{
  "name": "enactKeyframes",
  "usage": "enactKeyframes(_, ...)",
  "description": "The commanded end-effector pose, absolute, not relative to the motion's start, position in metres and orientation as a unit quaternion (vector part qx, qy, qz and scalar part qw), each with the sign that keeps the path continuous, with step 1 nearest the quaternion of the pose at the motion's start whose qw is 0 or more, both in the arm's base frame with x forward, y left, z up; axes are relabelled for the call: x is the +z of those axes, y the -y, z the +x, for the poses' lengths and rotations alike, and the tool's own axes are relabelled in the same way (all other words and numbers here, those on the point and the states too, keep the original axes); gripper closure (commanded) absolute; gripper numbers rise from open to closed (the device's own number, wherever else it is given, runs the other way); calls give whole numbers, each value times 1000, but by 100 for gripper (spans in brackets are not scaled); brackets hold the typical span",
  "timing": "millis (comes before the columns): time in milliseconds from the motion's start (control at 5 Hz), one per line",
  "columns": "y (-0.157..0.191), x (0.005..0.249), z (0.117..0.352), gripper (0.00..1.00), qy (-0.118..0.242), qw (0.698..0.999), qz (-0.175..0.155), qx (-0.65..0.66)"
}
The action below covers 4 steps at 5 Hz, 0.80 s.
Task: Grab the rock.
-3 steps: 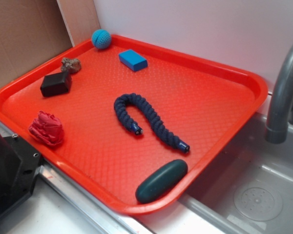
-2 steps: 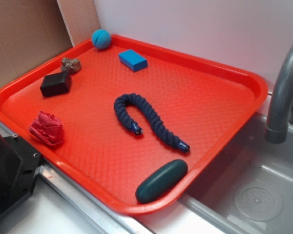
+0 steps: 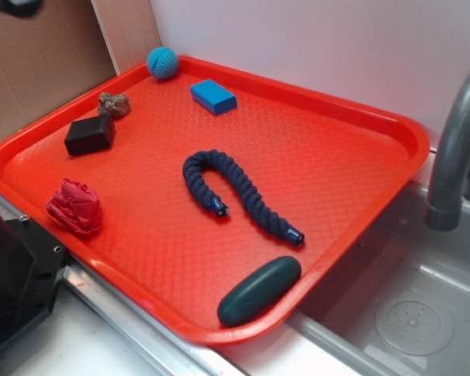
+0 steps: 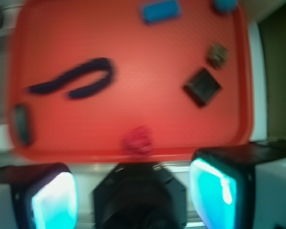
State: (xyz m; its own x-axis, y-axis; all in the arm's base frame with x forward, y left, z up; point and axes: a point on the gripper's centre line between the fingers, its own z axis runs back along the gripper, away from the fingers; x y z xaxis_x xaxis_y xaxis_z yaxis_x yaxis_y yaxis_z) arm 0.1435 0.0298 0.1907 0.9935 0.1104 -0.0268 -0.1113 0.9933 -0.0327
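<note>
Red tray [image 3: 360,149] beside sink [image 3: 423,313]; rock [image 3: 113,103] near black block [image 3: 89,135].

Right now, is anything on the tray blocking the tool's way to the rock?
Nothing covers the rock; it lies open from above. The black block sits close beside it, and the open tool is high over the tray's near edge.

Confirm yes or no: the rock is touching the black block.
No. In the exterior view the rock sits just behind the black block, with a strip of red tray showing between them in the wrist view.
</note>
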Motion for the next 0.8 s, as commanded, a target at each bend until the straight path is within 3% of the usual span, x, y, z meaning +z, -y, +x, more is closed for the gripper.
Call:
enactKeyframes(0,-105,170,183,0,73,967,23,242)
enactKeyframes(200,-150,145,200,0,51,930,18,362)
enactKeyframes(600,-150,145,200,0,51,930,18,362)
